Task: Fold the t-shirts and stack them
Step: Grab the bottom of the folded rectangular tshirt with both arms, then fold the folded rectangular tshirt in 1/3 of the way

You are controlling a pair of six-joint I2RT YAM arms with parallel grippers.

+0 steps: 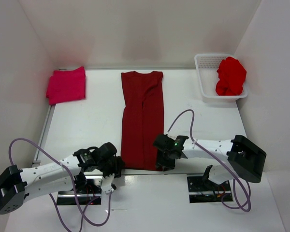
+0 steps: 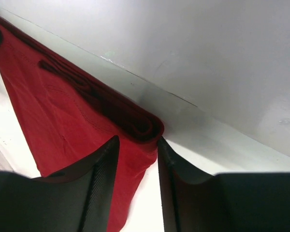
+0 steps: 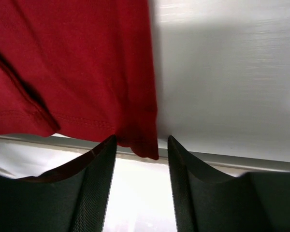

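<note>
This is a robotics lab bench — a test cell rather than a home or a shop. Plain white boards (image 1: 135, 29) wall in a flat white tabletop (image 1: 96, 121) at the back and both sides. Two white-and-black jointed robot arms, the left arm (image 1: 48, 174) and the right arm (image 1: 212, 147), sit on black base plates (image 1: 205, 186) at the near edge, and purple cables (image 1: 22, 139) loop loose from them. The only household things here are laundry — a white plastic mesh basket (image 1: 201, 79) holding a crumpled bright red t-shirt (image 1: 230, 76), a dark maroon t-shirt (image 1: 142, 121) laid flat in the middle, and a folded pinkish-crimson t-shirt (image 1: 66, 85) at the far left.
</note>
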